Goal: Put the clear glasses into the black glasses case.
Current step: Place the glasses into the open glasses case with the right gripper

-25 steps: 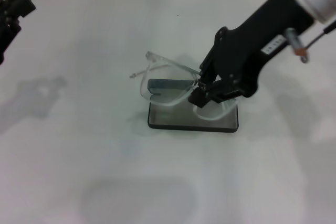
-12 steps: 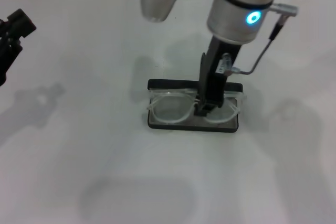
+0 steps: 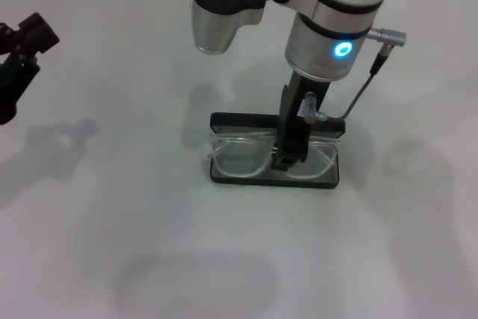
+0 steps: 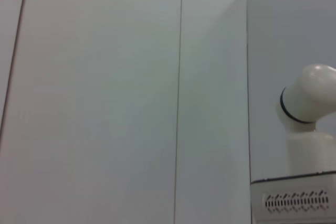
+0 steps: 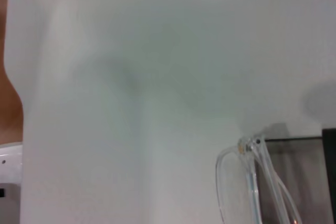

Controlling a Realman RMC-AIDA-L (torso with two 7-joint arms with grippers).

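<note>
The black glasses case (image 3: 237, 120) lies open in the middle of the white table, grey lining up. Above its tray hang the clear glasses (image 3: 237, 156), lenses level and frame along the case's length. My right gripper (image 3: 287, 160) points straight down from the arm above, shut on the bridge of the clear glasses. In the right wrist view one hinge corner of the clear glasses (image 5: 247, 182) shows against the case lining (image 5: 302, 182). My left gripper (image 3: 19, 57) is parked at the far left edge, well away from the case.
The white table (image 3: 149, 244) stretches around the case on every side. A tiled wall runs along the back. In the left wrist view there is only wall panelling and a white robot part (image 4: 310, 103).
The right arm swung upright over the case and lowered the tilted glasses level to just above the tray. Since half a second ago it has dropped slightly. The left arm barely shifted.
</note>
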